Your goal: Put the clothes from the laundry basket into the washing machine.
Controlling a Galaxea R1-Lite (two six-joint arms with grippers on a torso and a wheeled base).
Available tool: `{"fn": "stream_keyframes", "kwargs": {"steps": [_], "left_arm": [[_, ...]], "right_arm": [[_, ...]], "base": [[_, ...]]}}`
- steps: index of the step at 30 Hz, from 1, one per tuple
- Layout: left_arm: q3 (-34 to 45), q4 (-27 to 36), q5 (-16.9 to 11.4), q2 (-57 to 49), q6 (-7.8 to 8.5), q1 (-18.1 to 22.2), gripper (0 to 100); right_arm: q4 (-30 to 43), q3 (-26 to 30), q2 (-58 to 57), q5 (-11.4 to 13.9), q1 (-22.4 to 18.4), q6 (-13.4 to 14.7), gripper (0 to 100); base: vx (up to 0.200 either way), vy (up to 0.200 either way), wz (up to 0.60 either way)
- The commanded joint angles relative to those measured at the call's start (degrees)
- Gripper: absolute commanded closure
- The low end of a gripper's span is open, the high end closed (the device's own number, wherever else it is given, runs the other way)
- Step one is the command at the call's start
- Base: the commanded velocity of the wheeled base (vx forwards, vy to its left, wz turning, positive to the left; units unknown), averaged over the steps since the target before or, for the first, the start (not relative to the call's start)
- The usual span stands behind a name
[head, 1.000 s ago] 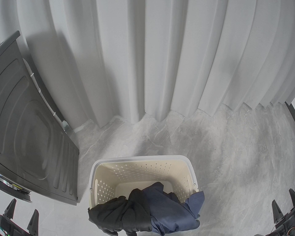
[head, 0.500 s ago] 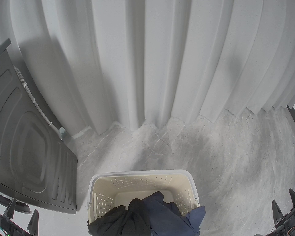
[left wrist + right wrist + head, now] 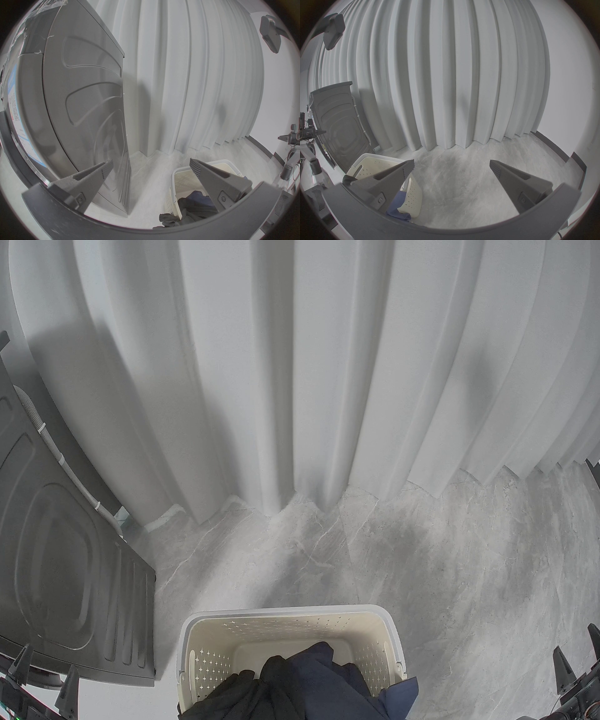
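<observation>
A cream laundry basket (image 3: 206,624) stands on the floor at the bottom centre of the head view, holding a black garment (image 3: 240,699) and a dark blue garment (image 3: 331,687) that hang over its near rim. The grey washing machine (image 3: 56,577) stands to its left; I see its side panel. My left gripper (image 3: 44,674) is open at the bottom left corner, beside the machine, nothing between its fingers. My right gripper (image 3: 578,655) is open at the bottom right, clear of the basket. The basket (image 3: 181,173) and clothes (image 3: 193,203) show past the left gripper (image 3: 151,165). The right gripper (image 3: 451,165) is empty.
White pleated curtains (image 3: 312,365) hang behind the basket down to a grey marbled floor (image 3: 475,565). A white hose (image 3: 62,459) runs along the machine's back edge. Open floor lies to the right of the basket.
The whole head view has shifted: basket and washing machine sit lower in the picture and more curtain shows, so the camera moved. Both grippers keep their places in the picture and stay open.
</observation>
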Motion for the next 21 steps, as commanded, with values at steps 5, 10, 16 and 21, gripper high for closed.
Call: {"fn": "stream_keyframes", "kwargs": {"steps": [5,10,16,21], "left_arm": [[0.92,-0.05,0.03,-0.60,-0.04,0.00,0],[0.92,-0.05,0.03,-0.60,-0.04,0.00,0],[0.92,-0.05,0.03,-0.60,-0.04,0.00,0],[0.92,0.04,0.03,-0.60,-0.04,0.00,0]], "right_arm": [[-0.03,1.01,-0.86,0.02,0.09,0.02,0],[-0.03,1.01,-0.86,0.02,0.09,0.02,0],[-0.03,1.01,-0.86,0.02,0.09,0.02,0],[0.06,1.01,-0.86,0.02,0.09,0.02,0]], "base": [[0.080,0.000,0.00],[0.000,0.000,0.00],[0.000,0.000,0.00],[0.000,0.000,0.00]]}}
